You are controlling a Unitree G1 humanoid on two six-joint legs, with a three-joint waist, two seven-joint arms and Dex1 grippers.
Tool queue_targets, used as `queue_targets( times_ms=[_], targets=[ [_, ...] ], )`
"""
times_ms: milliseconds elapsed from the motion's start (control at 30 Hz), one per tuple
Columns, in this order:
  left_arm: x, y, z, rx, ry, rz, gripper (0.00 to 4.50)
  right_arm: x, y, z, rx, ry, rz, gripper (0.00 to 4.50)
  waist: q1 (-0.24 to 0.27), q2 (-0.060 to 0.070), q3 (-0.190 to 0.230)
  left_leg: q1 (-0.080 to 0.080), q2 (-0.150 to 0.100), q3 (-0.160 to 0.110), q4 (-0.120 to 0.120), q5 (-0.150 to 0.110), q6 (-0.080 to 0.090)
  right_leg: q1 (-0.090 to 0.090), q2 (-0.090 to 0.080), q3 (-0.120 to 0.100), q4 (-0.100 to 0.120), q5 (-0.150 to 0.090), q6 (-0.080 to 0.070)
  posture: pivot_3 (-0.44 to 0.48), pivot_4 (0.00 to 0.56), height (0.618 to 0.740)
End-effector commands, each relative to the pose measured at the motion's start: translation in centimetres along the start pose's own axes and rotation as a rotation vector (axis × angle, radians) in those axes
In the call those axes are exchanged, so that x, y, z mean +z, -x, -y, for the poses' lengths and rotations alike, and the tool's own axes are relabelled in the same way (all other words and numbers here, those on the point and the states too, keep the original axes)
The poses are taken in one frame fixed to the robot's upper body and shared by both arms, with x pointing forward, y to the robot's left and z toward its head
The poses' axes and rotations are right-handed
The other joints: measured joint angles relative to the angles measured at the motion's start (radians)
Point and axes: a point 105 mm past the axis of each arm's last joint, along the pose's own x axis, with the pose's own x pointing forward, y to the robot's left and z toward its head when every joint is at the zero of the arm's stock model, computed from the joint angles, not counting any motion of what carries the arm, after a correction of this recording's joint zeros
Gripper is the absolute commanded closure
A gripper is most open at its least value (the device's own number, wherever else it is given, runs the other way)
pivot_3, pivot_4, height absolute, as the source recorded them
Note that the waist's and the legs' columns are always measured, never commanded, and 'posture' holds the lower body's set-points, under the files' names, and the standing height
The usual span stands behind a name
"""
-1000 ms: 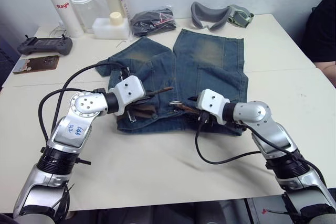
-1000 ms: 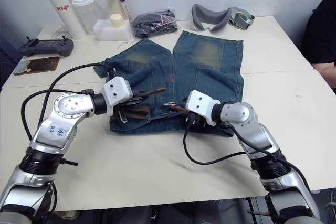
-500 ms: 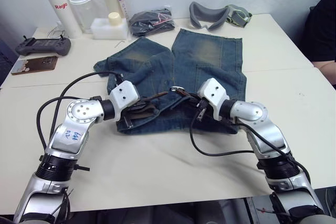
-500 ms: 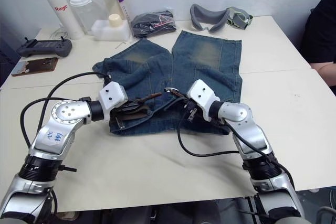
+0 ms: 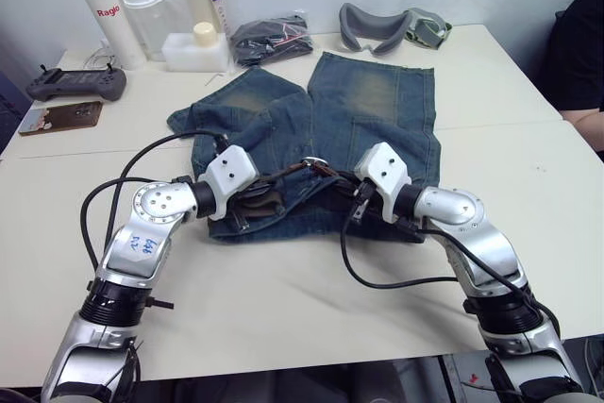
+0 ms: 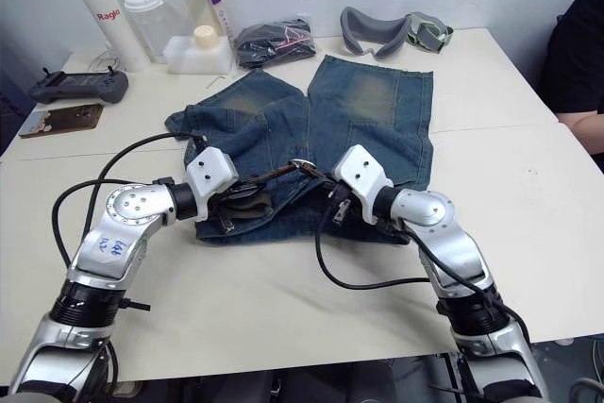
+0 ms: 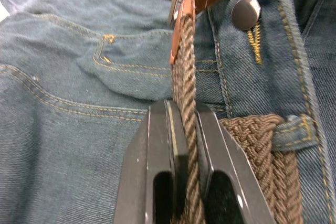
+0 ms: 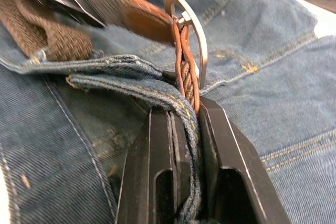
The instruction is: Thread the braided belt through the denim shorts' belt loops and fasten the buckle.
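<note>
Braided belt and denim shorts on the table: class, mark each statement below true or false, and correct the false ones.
1. The left gripper has its jaws shut on the braided belt. True.
2. The right gripper is open and holds nothing. False: its jaws are shut on the belt strap just behind the buckle, with a fold of denim caught in too.
3. The belt's tan leather tip meets the buckle frame. True.
4. The denim shorts hang off the table edge. False: they lie flat on the table.
5. A braided section passes under a belt loop. True.
</note>
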Motion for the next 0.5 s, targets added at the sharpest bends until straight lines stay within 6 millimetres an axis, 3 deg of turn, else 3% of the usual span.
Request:
queue_targets(
  times_ms=[33, 267, 500],
  targets=[
    [1.3, -0.2, -0.2, 0.025, -0.018, 0.032, 4.5, 1.5, 0.1, -0.8, 0.032, 0.039, 0.056, 4.45, 0.0, 0.0, 0.0, 0.0, 0.0, 0.0, 0.0, 0.0, 0.0, 0.0, 0.0, 0.0, 0.0, 0.0, 0.0, 0.0, 0.15, 0.641],
    [2.4, -1.4, 1.5, -0.016, -0.007, 0.068, 4.5, 1.3, -0.4, -2.0, 0.081, 0.083, 0.046, 4.45, 0.0, 0.0, 0.0, 0.0, 0.0, 0.0, 0.0, 0.0, 0.0, 0.0, 0.0, 0.0, 0.0, 0.0, 0.0, 0.0, 0.15, 0.641],
    [3.1, -1.8, 1.9, -0.035, -0.011, 0.084, 4.5, -0.1, -0.8, -2.1, 0.098, 0.146, -0.022, 4.45, -0.001, 0.0, -0.001, 0.001, 0.0, 0.0, 0.0, 0.0, 0.0, 0.0, 0.0, 0.0, 0.0, 0.0, 0.0, 0.0, 0.15, 0.641]
  ],
)
